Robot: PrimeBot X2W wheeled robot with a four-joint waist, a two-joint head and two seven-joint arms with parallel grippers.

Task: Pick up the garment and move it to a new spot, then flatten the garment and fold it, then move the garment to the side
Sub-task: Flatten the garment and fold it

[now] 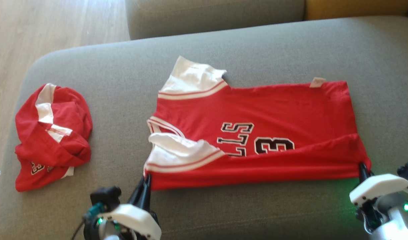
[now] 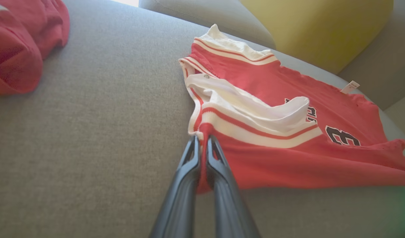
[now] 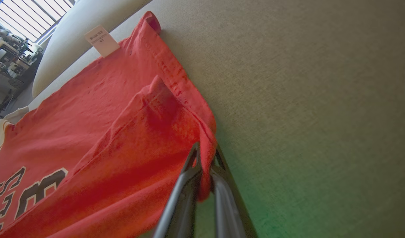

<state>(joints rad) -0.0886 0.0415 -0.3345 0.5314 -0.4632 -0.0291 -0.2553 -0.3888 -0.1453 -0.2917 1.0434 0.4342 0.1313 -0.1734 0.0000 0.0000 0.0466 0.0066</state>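
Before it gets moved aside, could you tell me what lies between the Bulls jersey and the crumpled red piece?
Nothing: the head view shows a bare stretch of grey cushion between the jersey and the crumpled red piece.

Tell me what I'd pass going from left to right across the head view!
Crumpled small red cloth piece with white stripe → left gripper → red jersey T-shirt with white sleeves → right gripper.

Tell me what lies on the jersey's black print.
The jersey's own folded-over red edge and one white sleeve cover part of the print; the letters and digit beneath are hidden.
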